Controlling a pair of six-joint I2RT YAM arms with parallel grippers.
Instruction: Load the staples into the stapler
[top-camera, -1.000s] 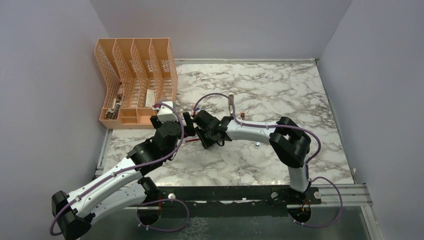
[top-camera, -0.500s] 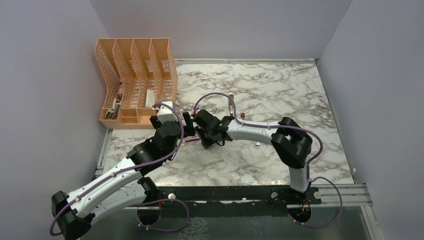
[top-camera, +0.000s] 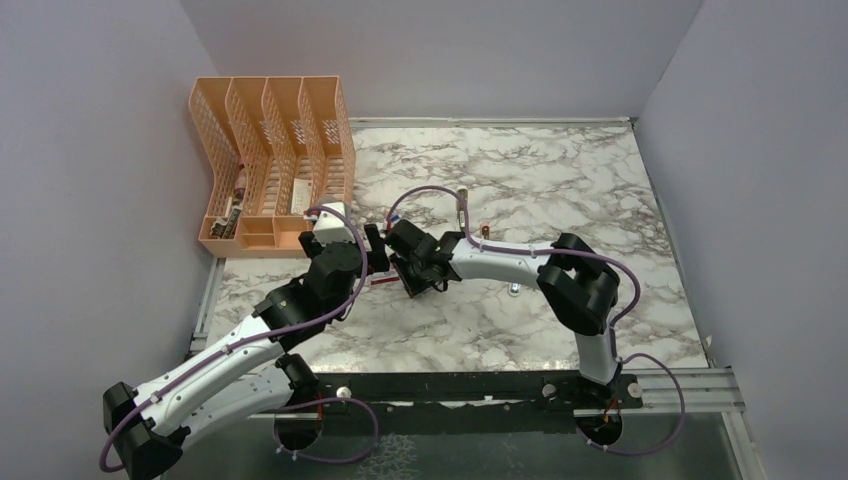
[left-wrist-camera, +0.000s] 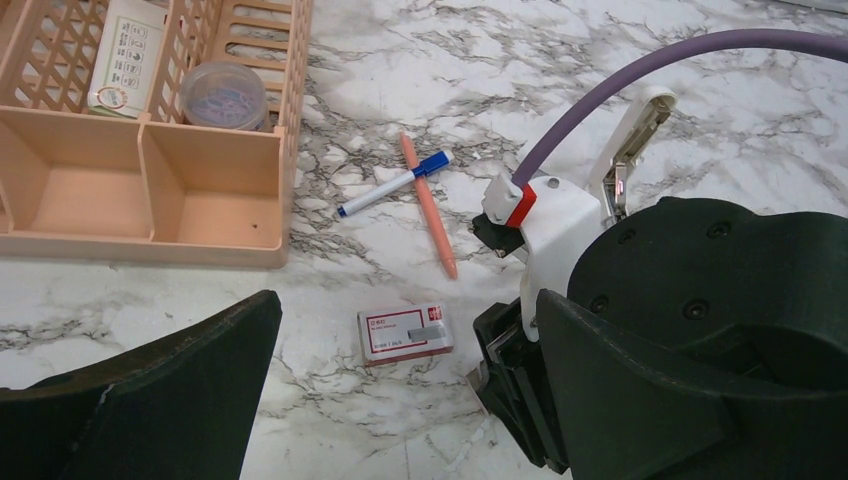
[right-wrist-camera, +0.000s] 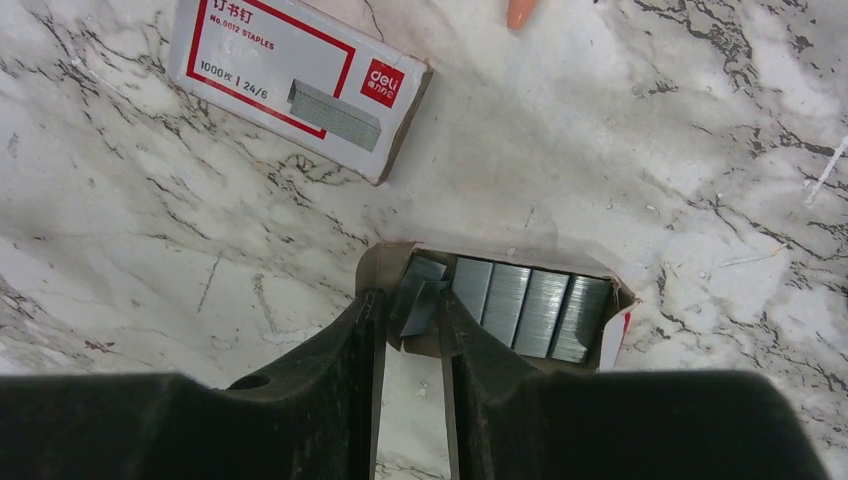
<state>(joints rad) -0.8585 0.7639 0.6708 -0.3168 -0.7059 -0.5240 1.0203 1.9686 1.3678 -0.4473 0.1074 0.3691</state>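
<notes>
1. Slightly leftward, our right arm (top-camera: 500, 262) is edging
2. Our right hand (right-wrist-camera: 408, 305) is closing around a tilted strip of staples (right-wrist-camera: 418, 292) in their tray (right-wrist-camera: 368, 264) on the worktop (right-wrist-camera: 150, 210)
3. Our left hand (left-wrist-camera: 410, 320) is hanging with fingers apart, the stapler (left-wrist-camera: 632, 130) lying farther back

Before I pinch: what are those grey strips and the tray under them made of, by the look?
The staples look like bare metal: grey, dull sheen, fine lines along each strip. The tray holding them looks like thin cardboard, matte brownish, with a bent, ragged rim. The right gripper is closing on the tilted end strip.
</notes>
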